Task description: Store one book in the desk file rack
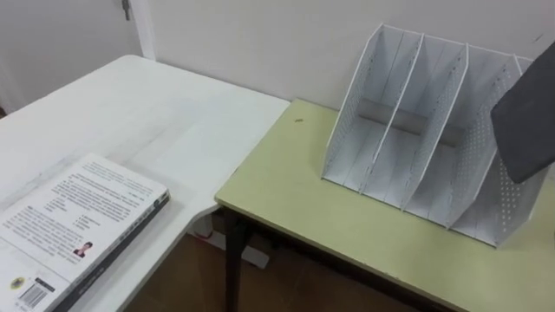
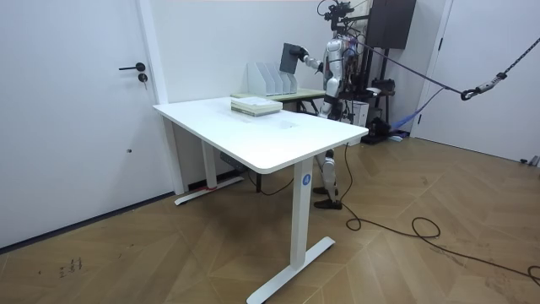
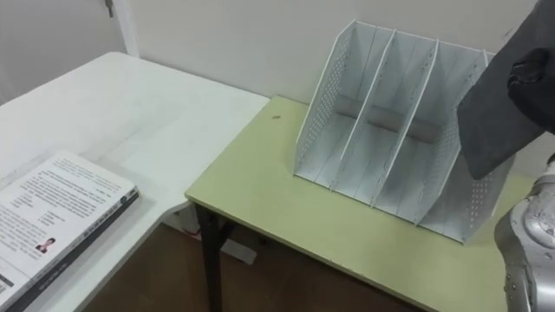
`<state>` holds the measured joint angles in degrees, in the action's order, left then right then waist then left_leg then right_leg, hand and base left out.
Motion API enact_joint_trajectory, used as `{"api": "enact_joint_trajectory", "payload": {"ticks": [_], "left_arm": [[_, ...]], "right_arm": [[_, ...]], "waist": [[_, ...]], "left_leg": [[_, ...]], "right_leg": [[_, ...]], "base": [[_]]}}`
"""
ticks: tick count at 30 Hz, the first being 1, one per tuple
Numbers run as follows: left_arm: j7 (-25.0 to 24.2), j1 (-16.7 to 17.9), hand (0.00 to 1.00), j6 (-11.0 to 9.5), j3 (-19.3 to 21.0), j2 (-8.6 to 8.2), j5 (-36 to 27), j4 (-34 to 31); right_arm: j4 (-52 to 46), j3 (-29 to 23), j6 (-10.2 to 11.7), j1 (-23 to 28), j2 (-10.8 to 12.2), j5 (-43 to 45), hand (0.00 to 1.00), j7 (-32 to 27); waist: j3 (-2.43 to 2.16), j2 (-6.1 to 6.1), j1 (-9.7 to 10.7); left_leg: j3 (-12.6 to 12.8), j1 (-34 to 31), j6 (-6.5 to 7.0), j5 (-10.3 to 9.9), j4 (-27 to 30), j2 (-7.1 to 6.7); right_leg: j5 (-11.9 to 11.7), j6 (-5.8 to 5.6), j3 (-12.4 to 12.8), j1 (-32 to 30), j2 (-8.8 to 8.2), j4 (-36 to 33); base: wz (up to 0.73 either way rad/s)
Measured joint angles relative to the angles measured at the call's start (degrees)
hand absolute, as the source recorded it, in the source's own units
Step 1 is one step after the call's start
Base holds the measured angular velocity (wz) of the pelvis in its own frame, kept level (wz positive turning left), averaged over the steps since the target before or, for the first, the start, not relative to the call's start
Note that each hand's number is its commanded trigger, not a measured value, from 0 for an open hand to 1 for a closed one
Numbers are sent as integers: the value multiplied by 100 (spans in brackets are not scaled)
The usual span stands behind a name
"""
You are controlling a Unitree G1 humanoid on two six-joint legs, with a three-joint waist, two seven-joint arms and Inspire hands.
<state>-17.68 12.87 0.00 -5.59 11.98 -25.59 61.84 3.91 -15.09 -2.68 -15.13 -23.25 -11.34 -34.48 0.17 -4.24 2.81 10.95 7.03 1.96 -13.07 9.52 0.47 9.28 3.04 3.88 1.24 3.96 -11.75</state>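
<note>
The right robot hand (image 3: 531,76) has its fingers curled round the edge of a dark book (image 3: 494,117). It holds the book tilted in the air over the right end of the white rack (image 3: 373,130) on the green desk (image 3: 286,199). A pale book (image 3: 61,217) lies on the white desk (image 3: 165,113).
</note>
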Motion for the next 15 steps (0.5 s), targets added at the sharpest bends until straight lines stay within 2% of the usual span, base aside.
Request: {"api": "enact_joint_trajectory", "payload": {"ticks": [10,12,15], "left_arm": [[-2,-17,0,46,133,17,83,-1],[-1,-17,0,48,147,14,85,-1],[-2,-14,0,81,148,3,86,-11]], "right_arm": [[513,61,-179,-532,-188,30,100,98],[586,60,-229,-634,-210,35,100,104],[678,59,-279,-738,-212,34,100,163]], "waist": [[17,-60,-105],[11,-57,-120],[-23,-28,-128]], "left_leg": [[-20,0,0,0,1,-3],[-21,-1,0,0,1,-2],[-25,-1,0,0,1,1]], "right_leg": [[-1,1,-26,21,-5,0],[-2,3,-31,20,-5,-3],[-4,6,-90,20,-13,-4]], "base": [[1],[0],[0]]}}
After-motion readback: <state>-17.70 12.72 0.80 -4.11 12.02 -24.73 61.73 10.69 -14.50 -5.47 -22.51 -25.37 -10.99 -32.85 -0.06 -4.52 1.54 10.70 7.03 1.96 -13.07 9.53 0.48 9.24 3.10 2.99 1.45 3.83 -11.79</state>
